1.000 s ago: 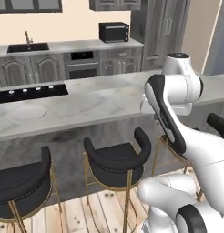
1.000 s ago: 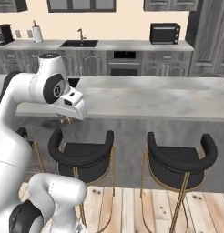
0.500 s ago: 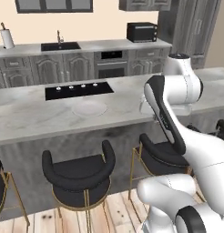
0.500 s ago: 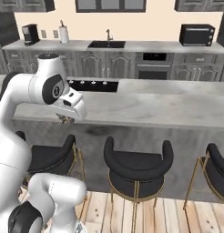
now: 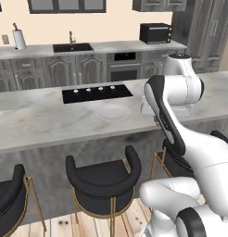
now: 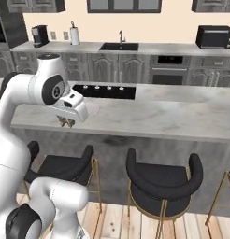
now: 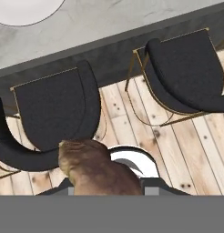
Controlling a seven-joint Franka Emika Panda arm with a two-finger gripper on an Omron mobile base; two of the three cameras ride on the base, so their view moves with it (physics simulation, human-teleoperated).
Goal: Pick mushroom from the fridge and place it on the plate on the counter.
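A lumpy brown mushroom (image 7: 93,166) sits between my fingers at the bottom of the hand view, with my gripper (image 6: 66,123) shut on it. The hand hangs above the stool side of the counter (image 5: 41,125), near its front edge. The round pale plate (image 5: 112,112) lies on the counter just in front of the black cooktop (image 5: 97,92), to the left of my hand. In the hand view the plate (image 7: 22,9) is cut off at the top left. A tall grey cabinet front (image 5: 204,32) stands at the back right; I cannot tell whether it is the fridge.
Black stools with gold legs (image 5: 104,178) (image 7: 54,109) (image 7: 191,73) line the counter's near side over a wooden floor. The rear worktop carries a sink (image 5: 72,47), a microwave (image 5: 155,33) and a paper towel roll (image 5: 18,40).
The base has driven left along the counter, so both base views shifted: cooktop and plate have come toward the middle. The gripper stays shut on the mushroom.
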